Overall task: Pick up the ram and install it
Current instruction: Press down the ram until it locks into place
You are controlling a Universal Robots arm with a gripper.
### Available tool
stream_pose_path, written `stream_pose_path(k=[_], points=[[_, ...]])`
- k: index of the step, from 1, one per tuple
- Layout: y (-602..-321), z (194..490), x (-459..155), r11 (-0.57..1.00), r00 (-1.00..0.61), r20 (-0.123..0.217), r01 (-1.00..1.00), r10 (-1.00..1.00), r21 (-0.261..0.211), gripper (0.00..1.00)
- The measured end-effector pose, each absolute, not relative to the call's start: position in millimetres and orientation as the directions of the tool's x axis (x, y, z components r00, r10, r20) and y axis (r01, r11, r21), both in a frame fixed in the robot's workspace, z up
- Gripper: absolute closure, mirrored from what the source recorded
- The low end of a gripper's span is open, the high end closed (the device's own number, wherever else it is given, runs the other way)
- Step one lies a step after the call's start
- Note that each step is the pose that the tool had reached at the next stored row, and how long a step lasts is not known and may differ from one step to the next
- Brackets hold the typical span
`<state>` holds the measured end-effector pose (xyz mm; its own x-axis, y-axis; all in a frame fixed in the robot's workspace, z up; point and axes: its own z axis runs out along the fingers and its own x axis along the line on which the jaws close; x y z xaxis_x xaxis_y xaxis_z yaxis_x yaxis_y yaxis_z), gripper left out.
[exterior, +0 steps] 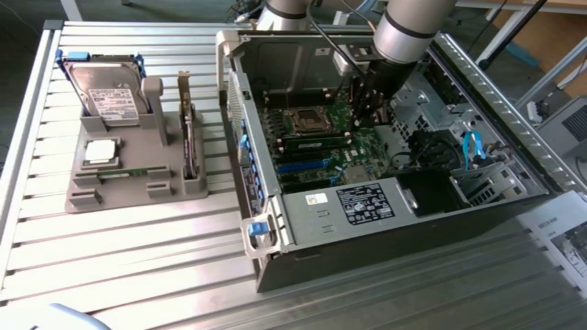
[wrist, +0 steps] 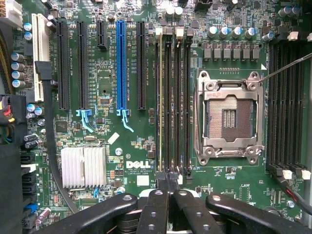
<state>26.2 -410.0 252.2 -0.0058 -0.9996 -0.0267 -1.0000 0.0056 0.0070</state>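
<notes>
— What was the biggest thing in the scene?

— The slatted metal surface (exterior: 137,234), and on it the open computer case (exterior: 403,206) lying on its side, with the green motherboard (wrist: 112,146) exposed. The arm (exterior: 408,31) reached down into the case from above.

— And beside the case?

— Toward the exterior view's left, a grey holder (exterior: 128,182) stood on the surface, well apart from the arm. It carried a hard drive (exterior: 106,93) upright, a dark expansion card (exterior: 190,137) on edge, a square silver processor chip (exterior: 99,151), and one ram stick (exterior: 124,172) standing on edge in the slot behind the empty front one.

— How was the end effector?

— In the wrist view the end effector (wrist: 169,183) had its fingers pressed together, hanging over the near end of the memory slots (wrist: 173,97) next to the empty processor socket (wrist: 229,114). Nothing was pinched between the fingers.

— Was any ram already in the board?

— A ram module (exterior: 317,144) lay seated just below the socket in the exterior view.
</notes>
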Motion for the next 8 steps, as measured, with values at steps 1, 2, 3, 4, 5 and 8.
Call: stream_pose_path(k=[1, 2, 3, 4, 5, 8], points=[[-410.0, 252.2, 26.2, 0.006, -0.006, -0.027, -1.000, -1.000, 0.007, 0.90], [-410.0, 252.2, 26.2, 0.006, -0.006, -0.027, -1.000, -1.000, 0.007, 0.90], [-410.0, 252.2, 25.9, 0.005, -0.006, -0.027, -1.000, -1.000, 0.007, 0.90], [-410.0, 252.2, 25.1, 0.006, -0.006, -0.027, -1.000, -1.000, 0.007, 0.90], [-410.0, 252.2, 24.0, 0.006, -0.006, -0.027, -1.000, -1.000, 0.007, 0.90], [-410.0, 252.2, 19.0, 0.006, -0.006, -0.027, -1.000, -1.000, 0.005, 0.90]])
